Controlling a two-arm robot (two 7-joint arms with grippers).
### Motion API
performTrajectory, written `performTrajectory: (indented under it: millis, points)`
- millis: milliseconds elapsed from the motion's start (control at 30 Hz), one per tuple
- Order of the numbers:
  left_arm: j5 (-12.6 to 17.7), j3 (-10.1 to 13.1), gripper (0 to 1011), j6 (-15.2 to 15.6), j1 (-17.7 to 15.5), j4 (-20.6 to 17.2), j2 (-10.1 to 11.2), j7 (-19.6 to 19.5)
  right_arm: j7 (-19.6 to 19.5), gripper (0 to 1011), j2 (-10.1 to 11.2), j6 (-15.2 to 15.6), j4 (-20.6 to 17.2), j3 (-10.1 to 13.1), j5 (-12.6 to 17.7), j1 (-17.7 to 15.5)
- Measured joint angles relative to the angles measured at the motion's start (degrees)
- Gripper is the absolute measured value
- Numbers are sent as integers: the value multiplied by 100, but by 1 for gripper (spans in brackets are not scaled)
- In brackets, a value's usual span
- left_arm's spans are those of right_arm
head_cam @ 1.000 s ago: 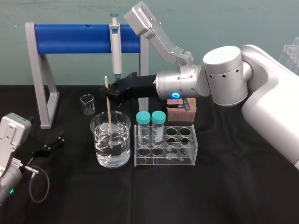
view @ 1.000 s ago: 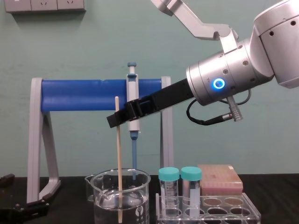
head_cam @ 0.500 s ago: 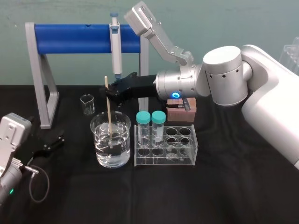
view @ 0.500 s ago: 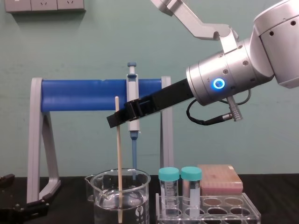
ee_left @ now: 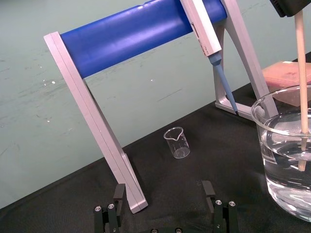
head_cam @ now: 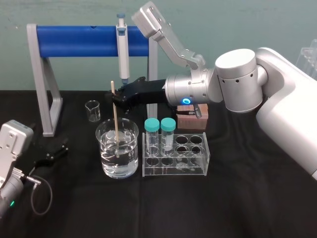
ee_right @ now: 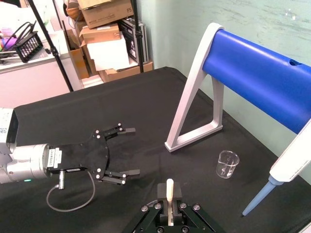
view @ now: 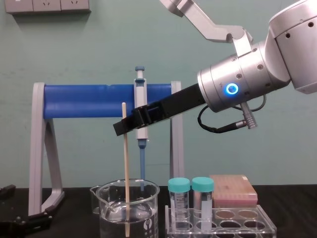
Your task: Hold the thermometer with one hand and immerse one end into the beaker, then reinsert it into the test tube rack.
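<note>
Standing almost upright in the beaker (head_cam: pixel 130 158), the thermometer (head_cam: pixel 116 119) has its lower end under the water, well above the glass bottom and away from the walls. Its upper part rises well above the beaker's rim. Straight above the beaker, the right tool (head_cam: pixel 115 97) is clenched on the thermometer. Its black fingers pinch the rod a little below the rounded top, so a short stub pokes out above them. The right wrist view shows that pale stub (ee_right: pixel 169 187) sandwiched between the two fingers of the right tool (ee_right: pixel 169 213). From the chest, the right tool (view: pixel 124 128) slopes down from the silver arm toward the beaker (view: pixel 148 218), and the thermometer (view: pixel 126 173) drops from it into the water.

Just beside the beaker on its right stands the test tube rack (head_cam: pixel 176 166), with two teal-capped tubes in the holes nearest the beaker. Behind the rack lies a pinkish box (head_cam: pixel 190 120). Behind the beaker and a little to its left sits a small beaker (head_cam: pixel 92 110), and farther back a pipette (head_cam: pixel 122 54) hangs from a blue-barred stand (head_cam: pixel 74 41).

Well to the left of the beaker, the left tool (head_cam: pixel 56 150) lies low on the black surface (head_cam: pixel 237 198) with its fingers spread apart, grasping nothing. Its wrist view shows the left tool (ee_left: pixel 164 194) pointing toward the stand, with the beaker (ee_left: pixel 282 165) and the thermometer (ee_left: pixel 302 73) off to one side.
</note>
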Motion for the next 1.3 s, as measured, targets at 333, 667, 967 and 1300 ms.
performTrajectory:
  millis: [333,667,967,1300]
  points:
    - [0,0,1004,0,0,0,0,0,0,48,0,0,0,0,0,0]
    - [0,0,1004,0,0,0,0,0,0,48,0,0,0,0,0,0]
    - [0,0,1004,0,0,0,0,0,29,48,37,-17,-105,42,-29,-48]
    - [0,0,1004,0,0,0,0,0,68,48,120,16,-221,102,-53,-55]
